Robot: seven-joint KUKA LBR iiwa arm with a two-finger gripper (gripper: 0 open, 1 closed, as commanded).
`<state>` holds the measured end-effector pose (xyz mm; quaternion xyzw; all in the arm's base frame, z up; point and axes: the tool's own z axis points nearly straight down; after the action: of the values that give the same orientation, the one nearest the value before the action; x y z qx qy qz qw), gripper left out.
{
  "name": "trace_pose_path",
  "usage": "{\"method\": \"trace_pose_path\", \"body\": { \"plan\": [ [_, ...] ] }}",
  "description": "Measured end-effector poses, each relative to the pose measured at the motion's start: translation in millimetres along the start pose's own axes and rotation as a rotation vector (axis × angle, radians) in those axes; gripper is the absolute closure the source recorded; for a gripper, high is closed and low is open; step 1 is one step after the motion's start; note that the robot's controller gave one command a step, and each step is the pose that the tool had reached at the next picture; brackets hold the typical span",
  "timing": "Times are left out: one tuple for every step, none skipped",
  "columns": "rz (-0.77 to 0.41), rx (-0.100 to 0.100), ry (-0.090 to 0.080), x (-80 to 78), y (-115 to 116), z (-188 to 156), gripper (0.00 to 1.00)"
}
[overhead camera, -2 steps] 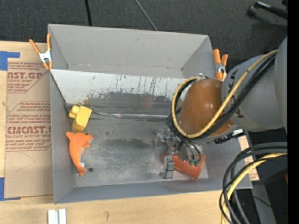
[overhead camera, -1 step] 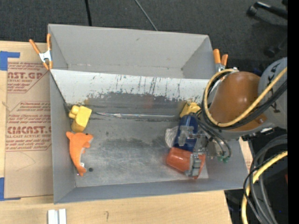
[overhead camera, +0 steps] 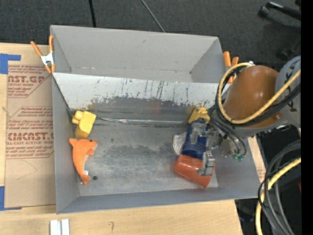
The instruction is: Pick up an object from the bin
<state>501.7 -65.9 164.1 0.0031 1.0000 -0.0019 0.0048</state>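
Observation:
My gripper [overhead camera: 209,164] is low in the bin's front right corner. It rests against the right end of a red-orange cylinder [overhead camera: 188,169] that lies on its side on the floor. Just behind the cylinder is a blue thing [overhead camera: 194,146] with a pale grey piece [overhead camera: 179,142] at its left, partly hidden by the gripper's body. A small yellow thing [overhead camera: 199,114] lies by the back wall, above the gripper.
At the left side of the bin lie a yellow block-shaped toy [overhead camera: 84,123] and, in front of it, an orange dolphin toy [overhead camera: 81,155]. The arm's orange cover and cables hang over the bin's right rim.

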Motion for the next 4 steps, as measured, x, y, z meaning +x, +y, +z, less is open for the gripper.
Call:
{"method": "trace_pose_path", "body": {
  "plan": [
    [0.174,-0.005,0.013,-0.9,13.1,89.8,1.00],
    [0.174,-0.005,0.013,-0.9,13.1,89.8,1.00],
    [0.174,-0.005,0.013,1.4,10.1,81.7,1.00],
    [0.167,-0.006,0.033,-9.3,3.8,69.2,1.00]
  ]
}}
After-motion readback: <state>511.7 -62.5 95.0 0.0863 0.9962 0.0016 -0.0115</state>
